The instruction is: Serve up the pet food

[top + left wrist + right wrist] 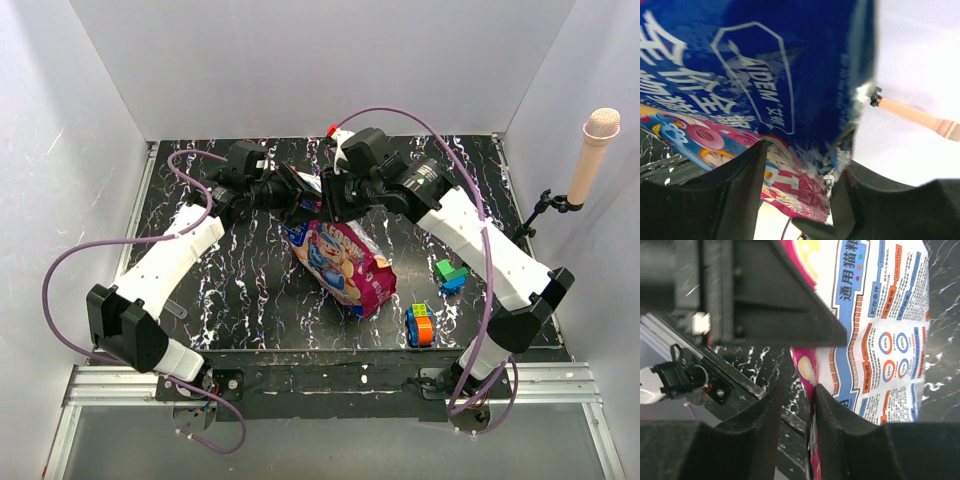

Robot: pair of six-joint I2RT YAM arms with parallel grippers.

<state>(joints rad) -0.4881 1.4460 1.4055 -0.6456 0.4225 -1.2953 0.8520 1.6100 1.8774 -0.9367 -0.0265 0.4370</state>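
The glossy magenta-and-blue pet food bag (345, 262) lies tilted at the table's middle, its top end raised toward the back. No kibble shows. My left gripper (300, 205) has the bag's top corner between its jaws. In the left wrist view the bag (765, 100) fills the gap and its torn foil edge touches the right finger (850, 200) of the gripper (800, 172). My right gripper (332, 203) is at the same end. Its jaws (797, 405) are a narrow gap apart, and the bag's magenta edge (807, 370) lies against the right finger (840, 430) only.
Green and blue toy blocks (450, 274) and an orange, blue and green stack (419, 325) lie right of the bag. A microphone (592, 155) on a stand is at the right wall. White walls enclose the black marbled table (240, 290).
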